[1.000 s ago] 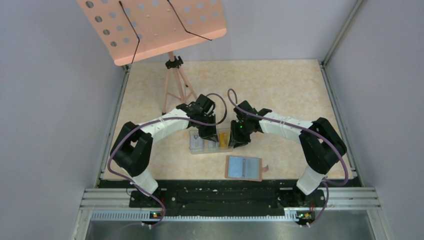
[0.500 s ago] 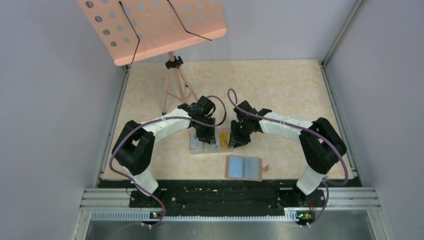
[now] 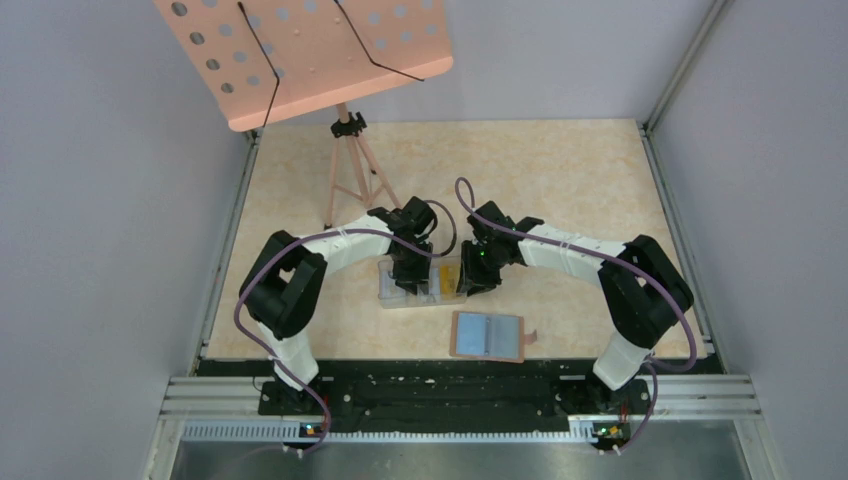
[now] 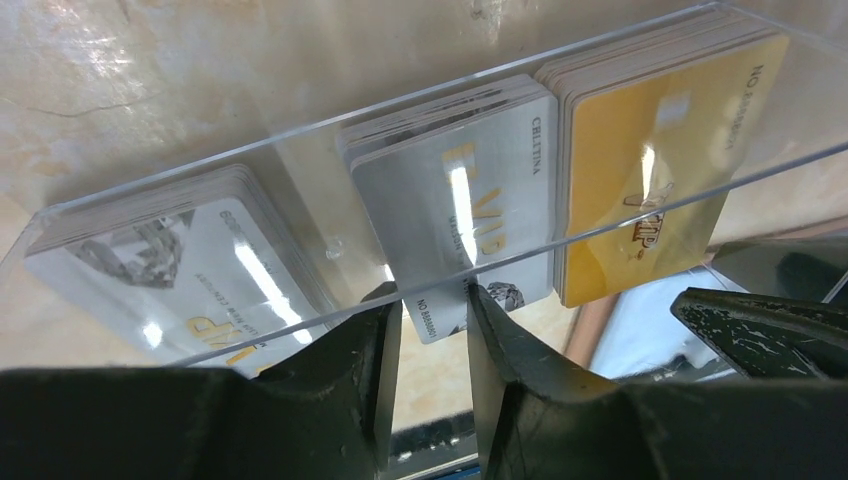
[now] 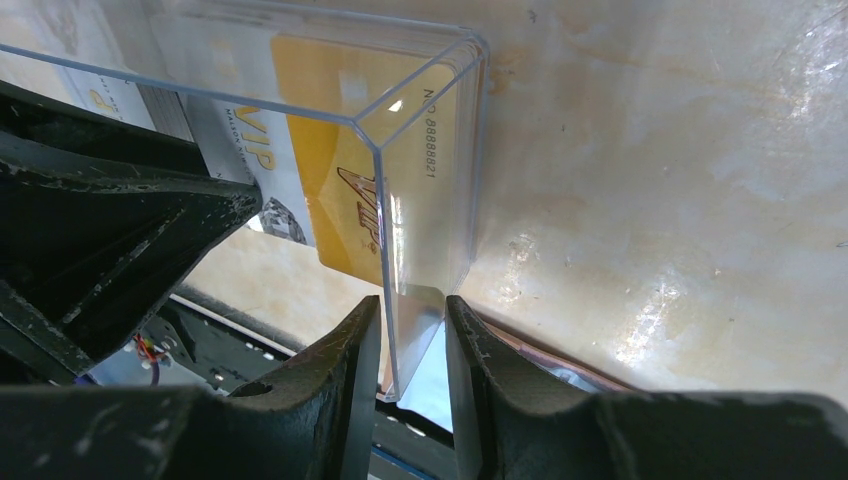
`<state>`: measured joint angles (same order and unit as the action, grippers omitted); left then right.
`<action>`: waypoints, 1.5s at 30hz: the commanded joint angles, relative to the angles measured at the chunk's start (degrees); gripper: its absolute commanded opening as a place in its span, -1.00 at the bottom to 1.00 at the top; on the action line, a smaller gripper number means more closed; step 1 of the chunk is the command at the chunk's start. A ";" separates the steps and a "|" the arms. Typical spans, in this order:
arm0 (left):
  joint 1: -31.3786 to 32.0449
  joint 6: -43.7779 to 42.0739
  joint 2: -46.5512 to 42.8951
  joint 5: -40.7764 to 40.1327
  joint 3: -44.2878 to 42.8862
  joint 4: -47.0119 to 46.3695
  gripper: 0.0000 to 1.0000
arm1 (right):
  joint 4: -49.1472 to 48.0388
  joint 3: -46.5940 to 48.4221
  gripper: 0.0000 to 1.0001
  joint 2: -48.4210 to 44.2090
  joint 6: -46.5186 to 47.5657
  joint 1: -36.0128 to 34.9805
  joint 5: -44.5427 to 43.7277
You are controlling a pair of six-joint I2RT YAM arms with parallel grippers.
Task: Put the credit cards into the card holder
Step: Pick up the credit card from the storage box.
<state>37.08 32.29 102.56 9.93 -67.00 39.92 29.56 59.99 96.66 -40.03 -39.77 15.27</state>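
Observation:
A clear plastic box (image 3: 420,284) holds three leaning stacks of credit cards: grey-white (image 4: 190,260), silver (image 4: 470,190) and yellow-orange (image 4: 645,170). My left gripper (image 3: 410,272) is over the box. Its jaws (image 4: 432,300) stand narrowly open at the near wall, with a corner of a silver card between the tips, not pinched. My right gripper (image 3: 472,278) is at the box's right end, and its fingers (image 5: 413,305) are partly open on both sides of the end wall (image 5: 425,230). The brown card holder (image 3: 488,336) lies open, bluish faces up, in front of the box.
A music stand's tripod (image 3: 350,170) stands behind the left arm, with its pink perforated desk (image 3: 310,55) overhead. Grey walls close in the left and right sides. A black rail (image 3: 450,395) runs along the near edge, close to the card holder.
The left arm's elbow has swung right and forward. Its gripper has shifted slightly down over the box. The right arm, box and card holder have not moved.

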 commanded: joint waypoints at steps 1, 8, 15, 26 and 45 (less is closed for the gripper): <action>1.52 -2.00 1.81 -3.01 -2.79 3.54 -0.28 | -1.19 -0.27 -0.39 -1.92 0.49 -0.81 1.56; 3.56 -2.33 4.25 -5.93 -5.62 6.75 -0.37 | -1.25 -0.54 -0.39 -2.00 0.55 -0.81 1.70; 5.40 -3.04 6.27 -9.31 -9.39 11.27 -0.48 | -1.79 -0.63 -0.39 -1.91 0.27 -0.82 2.05; 5.59 -2.23 3.52 -6.02 -8.16 7.24 -0.73 | -1.83 -0.78 -0.39 -2.09 0.28 -0.83 1.96; 5.27 0.40 -2.34 -6.07 -5.55 4.46 -0.48 | -1.75 -0.84 -0.38 -2.14 0.28 -0.84 2.05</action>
<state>42.48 31.44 102.26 3.86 -74.04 45.89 28.93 59.59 96.66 -40.05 -39.75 15.38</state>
